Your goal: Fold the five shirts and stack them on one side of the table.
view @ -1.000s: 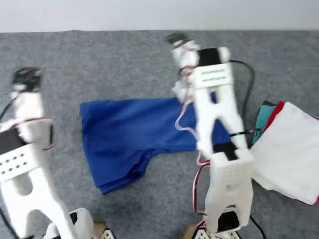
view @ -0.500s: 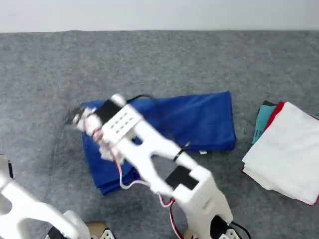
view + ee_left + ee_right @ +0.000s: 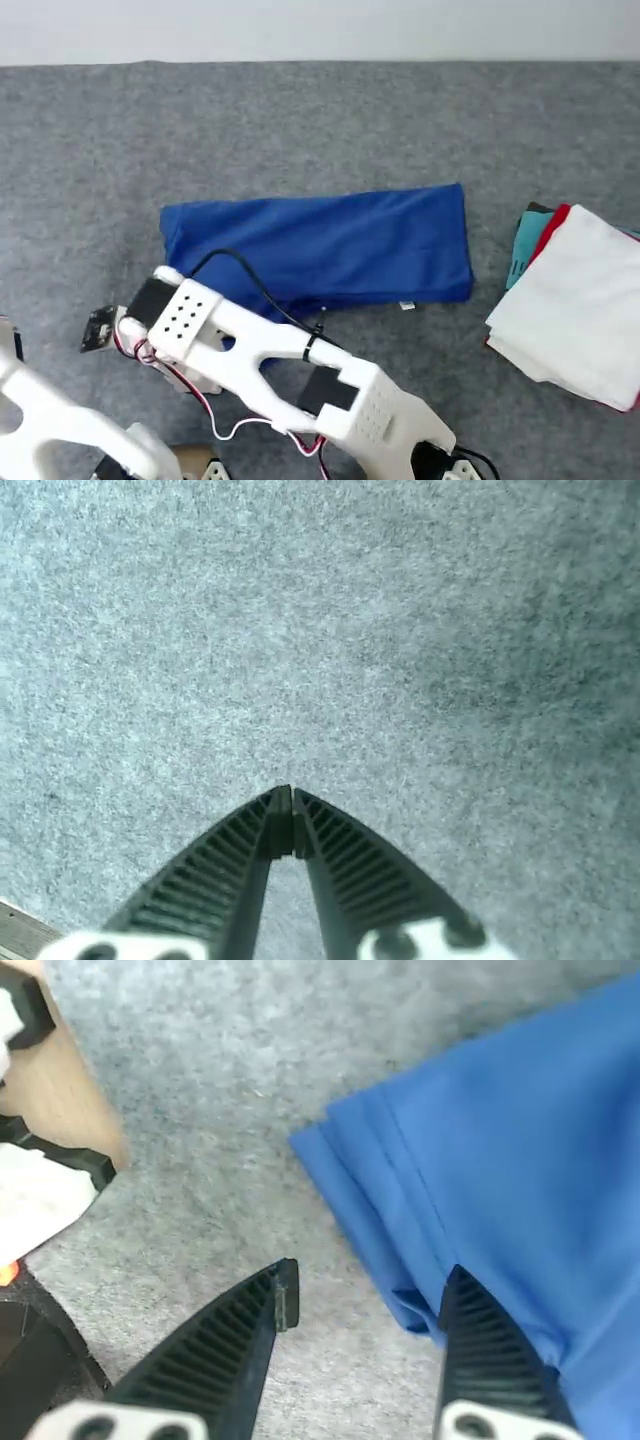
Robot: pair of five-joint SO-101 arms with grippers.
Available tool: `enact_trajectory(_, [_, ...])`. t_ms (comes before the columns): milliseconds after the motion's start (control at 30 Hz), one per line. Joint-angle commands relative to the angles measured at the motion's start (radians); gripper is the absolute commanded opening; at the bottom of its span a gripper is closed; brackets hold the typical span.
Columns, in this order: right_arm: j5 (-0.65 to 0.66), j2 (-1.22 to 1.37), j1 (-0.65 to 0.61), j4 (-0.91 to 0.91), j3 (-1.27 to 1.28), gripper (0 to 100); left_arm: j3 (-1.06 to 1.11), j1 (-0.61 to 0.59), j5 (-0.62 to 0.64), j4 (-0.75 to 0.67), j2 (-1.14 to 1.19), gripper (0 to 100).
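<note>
A blue shirt lies folded into a long band across the middle of the grey mat. My right arm stretches over its near left part, hiding the cloth there. In the right wrist view my right gripper hangs open just above the shirt's layered edge, one finger over cloth, the other over bare mat, holding nothing. My left gripper is shut and empty above bare mat. A stack of folded shirts, white on top with red and teal edges below, sits at the right.
The left arm's white body stands at the near left corner. A wooden table edge and an arm base show beside the mat in the right wrist view. The grey mat stretches behind the blue shirt.
My right arm swung from the shirt's far right end across to its near left corner. The left arm drew back toward the near left edge. The shirt's right end now lies uncovered and flat.
</note>
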Motion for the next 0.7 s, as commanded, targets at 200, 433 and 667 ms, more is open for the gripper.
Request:
enact_trajectory(200, [0.009, 0.154, 0.054, -0.036, -0.006, 20.7, -0.012, -0.006, -0.009, 0.018, -0.037, 1])
enact_trajectory(433, [0.006, 0.197, 0.111, -0.033, -0.012, 2.0, -0.01, -0.003, -0.009, 0.017, -0.034, 1])
enact_trajectory(667, [0.008, 0.137, 0.177, -0.024, -0.101, 1.0, -0.01, 0.002, -0.009, 0.012, -0.031, 1])
